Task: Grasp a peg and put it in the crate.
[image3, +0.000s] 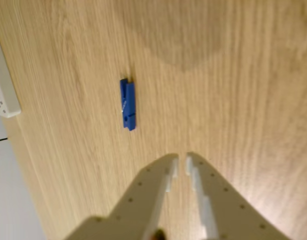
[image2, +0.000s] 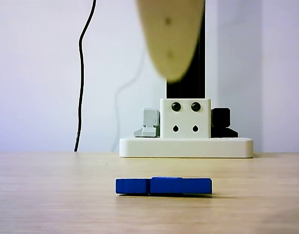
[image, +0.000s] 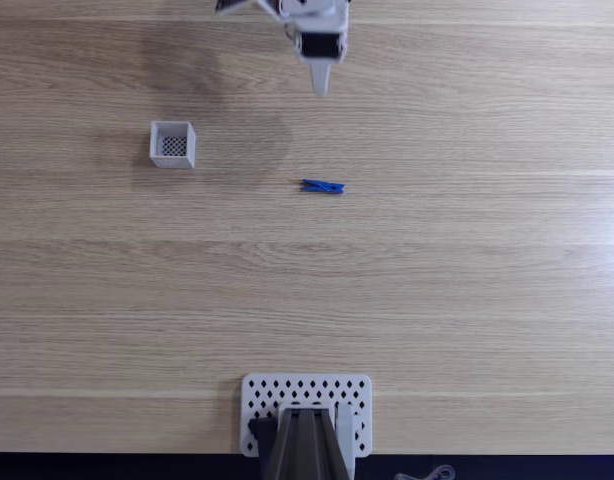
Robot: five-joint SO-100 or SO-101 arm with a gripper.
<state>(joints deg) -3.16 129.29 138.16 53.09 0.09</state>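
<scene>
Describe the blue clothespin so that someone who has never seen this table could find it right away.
In the fixed view, start at the wide light wooden table. Near its middle, right of the small white square crate, lies the slim bright-blue plastic clothespin. It lies flat, alone, the one blue thing there.

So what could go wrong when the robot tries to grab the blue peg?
The peg lies flat and thin on the table, so the fingertips might scrape the wood or push it away instead of pinching it. The gripper is nearly closed and off to one side of the peg, so it must open and line up first. The crate is small and far off, so a drop could miss.
</scene>
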